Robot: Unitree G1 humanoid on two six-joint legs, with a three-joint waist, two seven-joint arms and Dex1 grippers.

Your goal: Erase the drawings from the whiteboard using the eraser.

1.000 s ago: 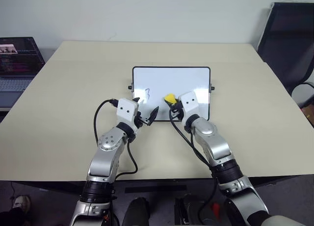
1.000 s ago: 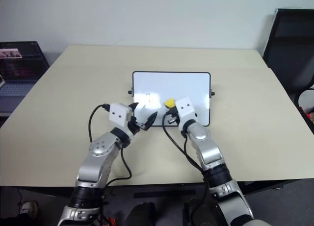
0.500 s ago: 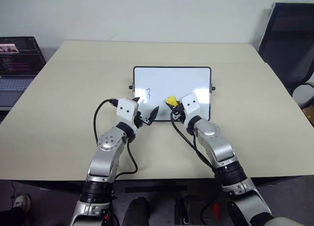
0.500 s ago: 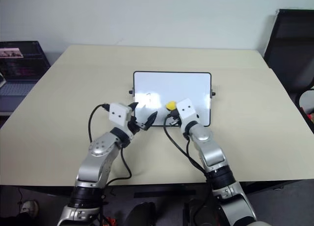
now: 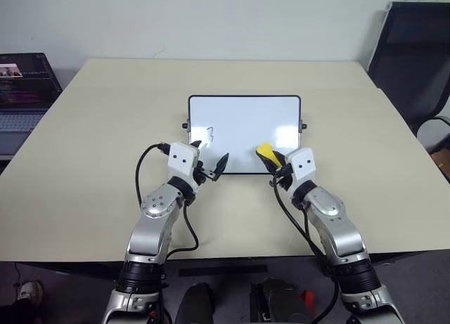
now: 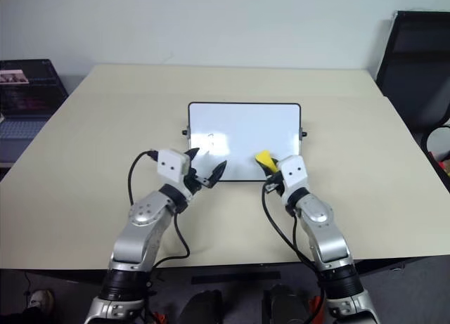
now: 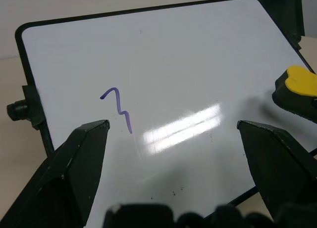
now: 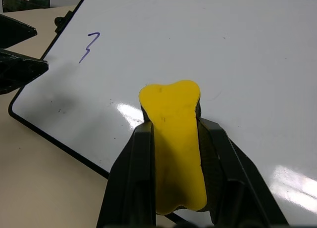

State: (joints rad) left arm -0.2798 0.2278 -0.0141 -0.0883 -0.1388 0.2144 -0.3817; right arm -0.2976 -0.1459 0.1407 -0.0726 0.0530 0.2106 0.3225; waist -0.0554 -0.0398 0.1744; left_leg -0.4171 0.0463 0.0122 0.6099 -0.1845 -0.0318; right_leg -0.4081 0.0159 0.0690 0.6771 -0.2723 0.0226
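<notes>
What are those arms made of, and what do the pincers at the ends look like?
Both arms are silvery-grey metal segments with black joint bands. Each ends in a white boxy wrist block with small dark dots, and a looping black cable runs from it along the forearm. The left pincer and right pincer each have two black, wedge-shaped, pointed fingers.

Eraser [image 5: 265,150] in right pincer [image 5: 275,164] (seemingly on whiteboard [image 5: 244,122])

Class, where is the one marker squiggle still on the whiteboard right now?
The squiggle sits on the whiteboard's left part, just beyond the open left gripper, well left of the eraser.
</notes>
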